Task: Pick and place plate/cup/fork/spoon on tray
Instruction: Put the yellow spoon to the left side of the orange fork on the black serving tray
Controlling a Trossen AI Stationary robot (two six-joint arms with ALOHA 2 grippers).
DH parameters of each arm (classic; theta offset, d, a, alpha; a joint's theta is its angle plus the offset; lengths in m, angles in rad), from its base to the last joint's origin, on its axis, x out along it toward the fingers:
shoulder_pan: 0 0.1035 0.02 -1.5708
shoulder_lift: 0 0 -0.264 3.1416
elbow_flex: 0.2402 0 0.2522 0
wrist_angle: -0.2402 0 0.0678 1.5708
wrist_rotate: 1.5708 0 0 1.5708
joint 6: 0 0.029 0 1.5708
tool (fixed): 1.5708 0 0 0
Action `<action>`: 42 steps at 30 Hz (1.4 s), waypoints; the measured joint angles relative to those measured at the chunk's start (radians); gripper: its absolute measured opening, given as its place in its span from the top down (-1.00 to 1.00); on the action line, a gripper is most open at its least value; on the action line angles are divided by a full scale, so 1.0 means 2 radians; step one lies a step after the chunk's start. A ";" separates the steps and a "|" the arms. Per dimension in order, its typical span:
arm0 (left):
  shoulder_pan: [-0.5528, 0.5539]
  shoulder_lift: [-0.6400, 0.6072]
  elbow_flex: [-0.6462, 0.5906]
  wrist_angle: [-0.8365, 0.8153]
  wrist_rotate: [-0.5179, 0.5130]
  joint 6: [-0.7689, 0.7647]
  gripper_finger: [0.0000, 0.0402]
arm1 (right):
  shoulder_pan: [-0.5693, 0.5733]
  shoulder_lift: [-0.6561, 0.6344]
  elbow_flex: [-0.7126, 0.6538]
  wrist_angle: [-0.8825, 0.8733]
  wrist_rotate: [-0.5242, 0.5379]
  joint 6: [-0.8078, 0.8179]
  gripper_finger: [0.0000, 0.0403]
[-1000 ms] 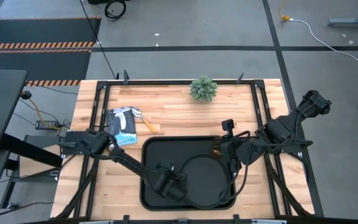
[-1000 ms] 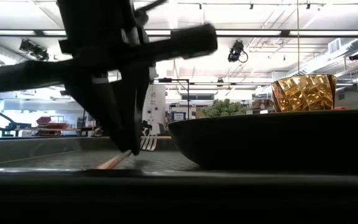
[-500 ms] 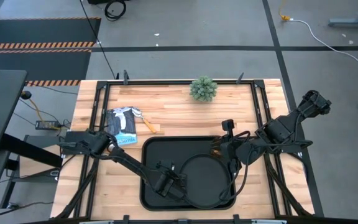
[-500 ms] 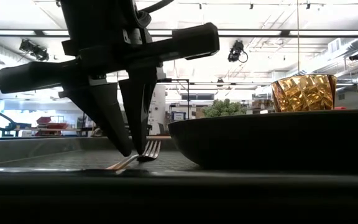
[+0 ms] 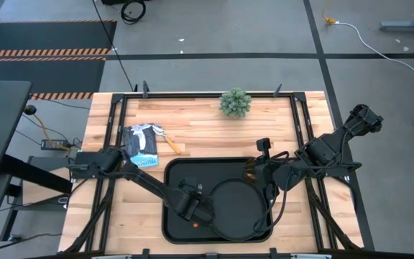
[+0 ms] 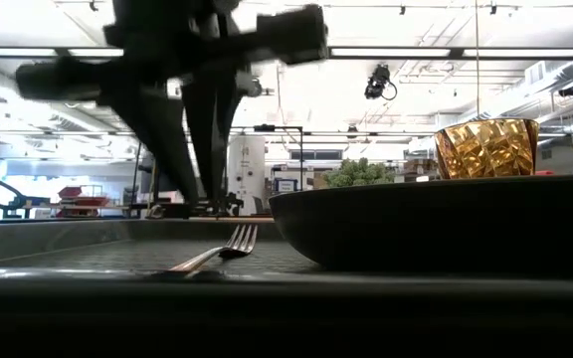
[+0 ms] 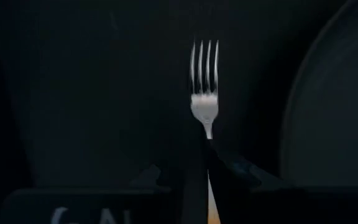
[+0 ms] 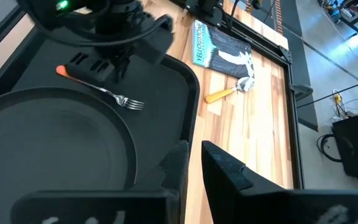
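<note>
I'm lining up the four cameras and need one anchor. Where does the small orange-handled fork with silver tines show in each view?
High view: only the orange handle tip of the fork shows, by the left gripper.
Low view: lying flat on the black rectangular tray, left of centre.
Left wrist view: centre, tines up.
Right wrist view: upper left.
Shared landmark: the round black plate beside it.

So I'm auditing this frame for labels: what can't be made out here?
- Cup: base hidden behind the plate rim, low view.
- Fork: handle hidden behind the left gripper, left wrist view.
- Spoon: too small in the high view.
- Left gripper: blurred, low view.
</note>
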 joint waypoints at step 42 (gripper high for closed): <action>0.243 -0.217 -0.307 0.005 -0.013 0.272 0.93 | -0.018 0.000 0.000 0.024 0.000 -0.004 0.74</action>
